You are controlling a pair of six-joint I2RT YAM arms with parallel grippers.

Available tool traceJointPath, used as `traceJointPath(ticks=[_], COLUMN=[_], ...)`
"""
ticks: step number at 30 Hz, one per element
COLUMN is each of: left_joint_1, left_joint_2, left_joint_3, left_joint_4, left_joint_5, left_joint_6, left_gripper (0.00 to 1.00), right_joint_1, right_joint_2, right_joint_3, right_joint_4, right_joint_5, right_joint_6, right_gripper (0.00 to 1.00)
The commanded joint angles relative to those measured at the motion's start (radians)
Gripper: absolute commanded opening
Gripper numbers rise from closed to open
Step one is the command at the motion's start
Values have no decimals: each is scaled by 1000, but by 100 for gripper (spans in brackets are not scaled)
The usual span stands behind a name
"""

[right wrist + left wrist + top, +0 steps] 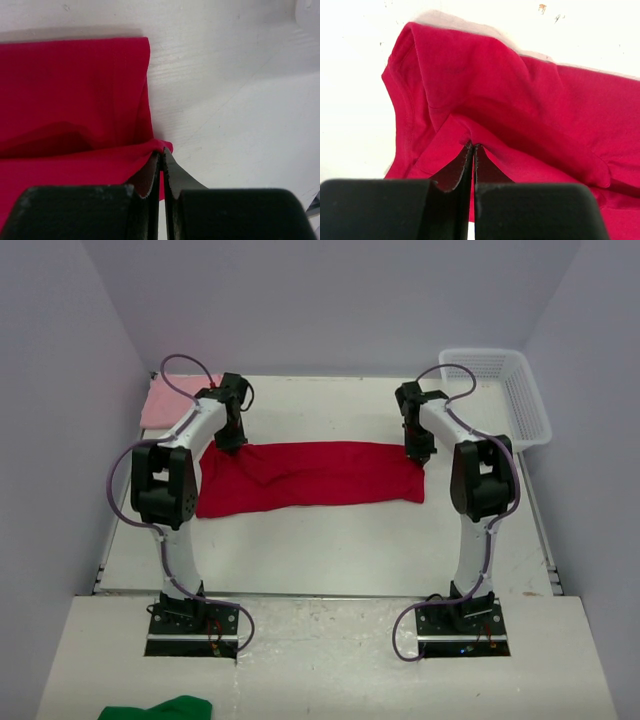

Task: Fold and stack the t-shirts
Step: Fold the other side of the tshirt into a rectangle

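Folding's happening on the bright crimson red cloth t-shirt (310, 478) lying across the table (330, 550), left gripper (472, 147) and right gripper (161, 152) both clamping its far edge, so next it's probably both opening to let go of the cloth where it lies.

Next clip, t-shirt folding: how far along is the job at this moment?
Done: the pink t-shirt lies folded small at the far left. In hand: the red t-shirt lies as a long band, seemingly part-folded, with the left tool and the right tool each shut on cloth at its far corners. Left: finish folding the red one and stack the two.
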Motion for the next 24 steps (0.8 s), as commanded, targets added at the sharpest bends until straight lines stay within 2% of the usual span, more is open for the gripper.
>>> traceJointPath(ticks=[1, 6, 7, 10, 12, 14, 15, 16, 17, 19, 20, 21, 22, 23, 24], left_joint_1=[10, 10, 10, 10, 10, 9, 7, 7, 4, -2, -2, -2, -2, -2, 0], left_joint_2=[4, -28, -45, -116, -157, -217, -240, -268, -333, -412, -479, -505, -532, -565, -576], left_joint_3=[47, 38, 30, -5, -8, -2, -8, -8, -14, -72, -100, -129, -198, -232, -261], left_joint_4=[17, 43, 70, 150, 184, 191, 220, 221, 218, 225, 213, 208, 202, 189, 155], left_joint_5=[-10, -24, -41, -37, -41, -92, -107, -122, -159, -144, -115, -31, 17, 60, 151], left_joint_6=[-1, -10, -18, -13, -6, -19, -16, -21, -44, -56, -67, -78, -78, -84, -90], left_gripper=[0, 0, 3, 17, 32, 41, 42, 42, 42, 42, 38, 28, 16, 0, 0], right_joint_1=[-6, -7, -7, -7, -7, -9, -7, -7, -7, -6, -3, 3, 11, 14, 14], right_joint_2=[17, 31, 29, 28, 29, 17, 13, 6, -7, -36, -90, -130, -176, -226, -321], right_joint_3=[54, 75, 77, 94, 108, 128, 135, 161, 183, 186, 171, 140, 46, -10, -62], right_joint_4=[-12, -4, 3, 19, 26, 37, 39, 37, 24, 11, 8, 26, 49, 109, 131], right_joint_5=[-15, -26, -24, -28, -32, -15, -3, 6, 34, 38, 46, 49, 5, -38, -69], right_joint_6=[-15, -14, -12, -5, 3, 7, 8, 8, 12, 12, 32, 34, 31, 27, 59], right_gripper=[0, 0, 0, 12, 18, 26, 33, 46, 53, 56, 58, 58, 44, 1, 0])
